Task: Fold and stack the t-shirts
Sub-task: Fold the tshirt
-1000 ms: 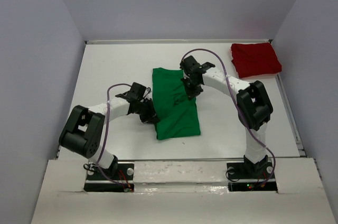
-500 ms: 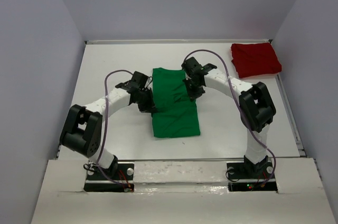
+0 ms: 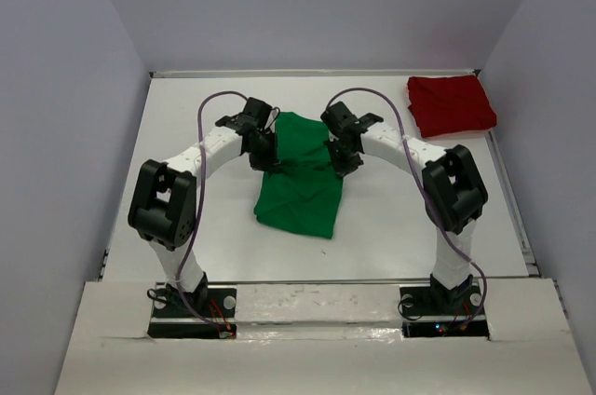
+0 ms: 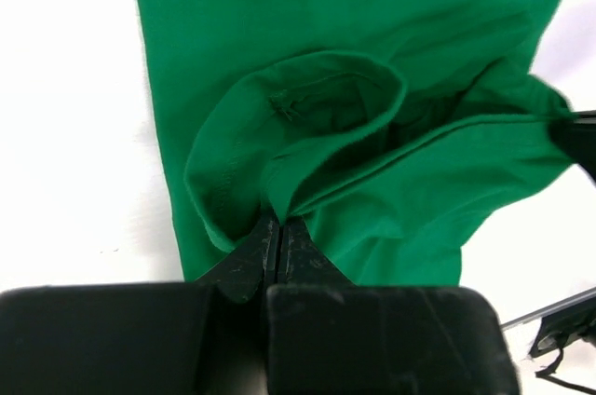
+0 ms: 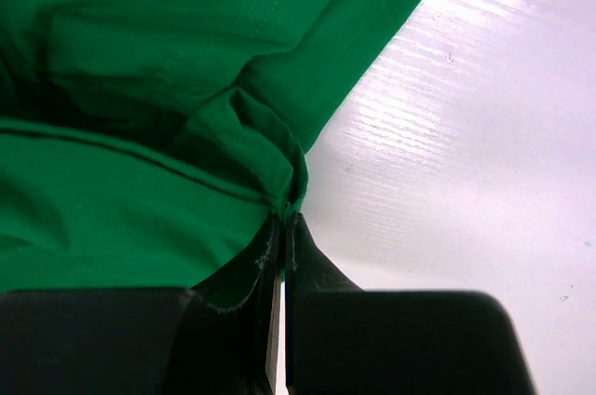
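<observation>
The bright green t-shirt (image 3: pixel 300 179) lies in the middle of the table, its near part bunched and folding over. My left gripper (image 3: pixel 269 158) is shut on the shirt's left edge; the left wrist view shows the jaws (image 4: pixel 279 224) pinching a fold of green cloth (image 4: pixel 372 97). My right gripper (image 3: pixel 345 164) is shut on the shirt's right edge; the right wrist view shows the jaws (image 5: pixel 283 218) closed on a green hem (image 5: pixel 140 218). The dark red t-shirt (image 3: pixel 450 104) lies folded at the far right corner, apart from both grippers.
White table (image 3: pixel 196 218) with a raised back rim (image 3: pixel 307 73) and grey walls on the left and right. Purple cables loop above both arms. Bare table shows beside the cloth in the right wrist view (image 5: pixel 466 134).
The left gripper has moved toward the far side holding the green shirt's edge. The right has barely moved. The near half of the shirt has shifted and bunched, its outline now narrower and skewed.
</observation>
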Available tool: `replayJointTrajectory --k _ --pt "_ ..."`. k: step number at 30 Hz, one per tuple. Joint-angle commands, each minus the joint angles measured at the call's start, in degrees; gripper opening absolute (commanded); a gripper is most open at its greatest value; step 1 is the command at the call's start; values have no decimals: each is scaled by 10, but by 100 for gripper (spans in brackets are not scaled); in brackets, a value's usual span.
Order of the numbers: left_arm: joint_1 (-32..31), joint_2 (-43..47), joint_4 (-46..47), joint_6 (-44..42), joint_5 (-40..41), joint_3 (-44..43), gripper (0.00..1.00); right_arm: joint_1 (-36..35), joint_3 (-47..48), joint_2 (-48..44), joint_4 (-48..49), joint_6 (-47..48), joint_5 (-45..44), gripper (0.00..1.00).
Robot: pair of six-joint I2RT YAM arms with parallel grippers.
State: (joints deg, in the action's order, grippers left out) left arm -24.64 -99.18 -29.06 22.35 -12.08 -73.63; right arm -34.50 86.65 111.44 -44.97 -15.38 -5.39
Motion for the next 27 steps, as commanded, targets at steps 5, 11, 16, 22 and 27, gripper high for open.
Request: replayJointTrajectory --k 5,11,16,22,27 --pt "-1 -22 9 -27 -43 23 0 -1 64 47 13 7 -12 0" --pt "1 -52 14 -37 -27 16 0 -1 83 81 11 7 0 0" --pt "3 -87 16 -35 -19 -9 0 -1 82 90 13 2 6 0" --pt "4 -95 17 -35 -8 -23 0 -1 86 97 14 10 -16 26" --pt "4 -50 7 -34 70 -30 0 -1 92 68 9 17 -30 45"
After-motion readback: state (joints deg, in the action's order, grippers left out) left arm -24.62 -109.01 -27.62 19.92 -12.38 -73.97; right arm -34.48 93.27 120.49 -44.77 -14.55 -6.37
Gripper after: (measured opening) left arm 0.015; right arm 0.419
